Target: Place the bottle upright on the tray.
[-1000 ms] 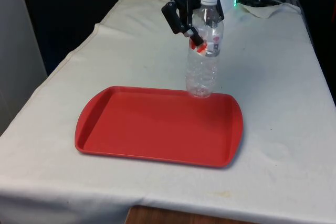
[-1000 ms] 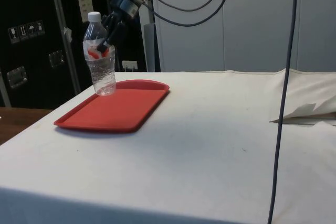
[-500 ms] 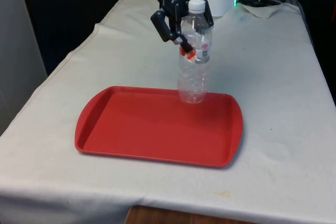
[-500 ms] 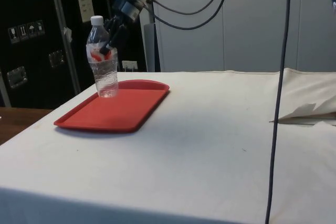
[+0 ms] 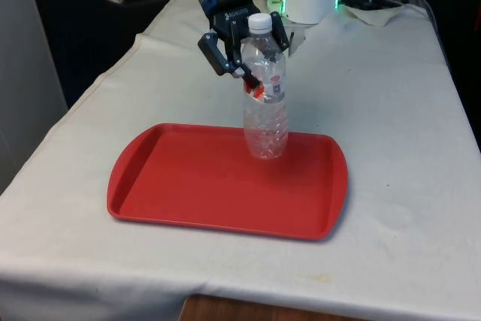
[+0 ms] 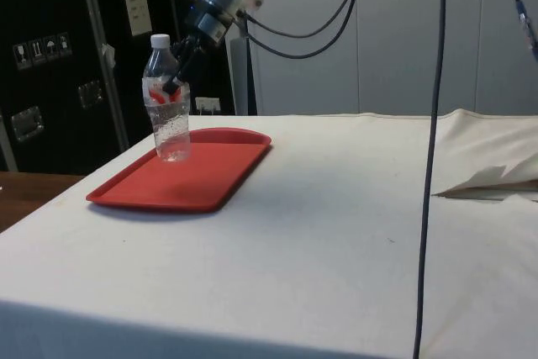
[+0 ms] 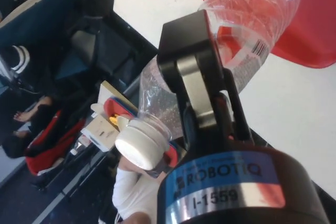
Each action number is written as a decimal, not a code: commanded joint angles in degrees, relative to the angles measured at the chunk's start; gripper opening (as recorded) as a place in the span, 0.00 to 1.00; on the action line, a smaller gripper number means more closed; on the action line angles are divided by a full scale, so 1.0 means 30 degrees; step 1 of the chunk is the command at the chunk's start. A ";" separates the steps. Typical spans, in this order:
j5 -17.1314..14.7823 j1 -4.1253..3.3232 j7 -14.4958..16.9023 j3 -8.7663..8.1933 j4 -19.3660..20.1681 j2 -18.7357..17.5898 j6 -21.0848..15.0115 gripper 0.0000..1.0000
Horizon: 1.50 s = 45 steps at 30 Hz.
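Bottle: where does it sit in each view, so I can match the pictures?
Front view: bottle upright at centre, base over the red tray's far edge.
Side view: bottle at left, over the tray's far end.
Wrist view: bottle slants between the jaws.
Shared landmark: its white cap.

Bare tray (image 5: 188, 186) floor lies open on the front view's left of the bottle (image 5: 264, 103).
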<state>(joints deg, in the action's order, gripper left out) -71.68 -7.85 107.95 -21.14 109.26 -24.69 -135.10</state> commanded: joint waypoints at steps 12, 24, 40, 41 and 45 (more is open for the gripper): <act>-0.0210 -0.0038 -0.0115 -0.0286 -0.0917 -0.0859 0.0363 0.34; 0.0153 -0.0210 -0.0172 -0.0344 -0.1184 -0.1299 -0.0210 0.34; 0.0382 -0.0344 -0.0076 -0.0363 -0.1261 -0.1757 -0.0821 0.34; 0.0401 -0.0344 -0.0076 -0.0363 -0.1261 -0.1795 -0.0859 0.34; 0.0497 -0.0382 -0.0095 -0.0363 -0.1356 -0.1967 -0.1012 0.34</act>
<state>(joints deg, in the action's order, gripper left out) -70.82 -8.59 108.23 -21.94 105.42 -30.14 -137.40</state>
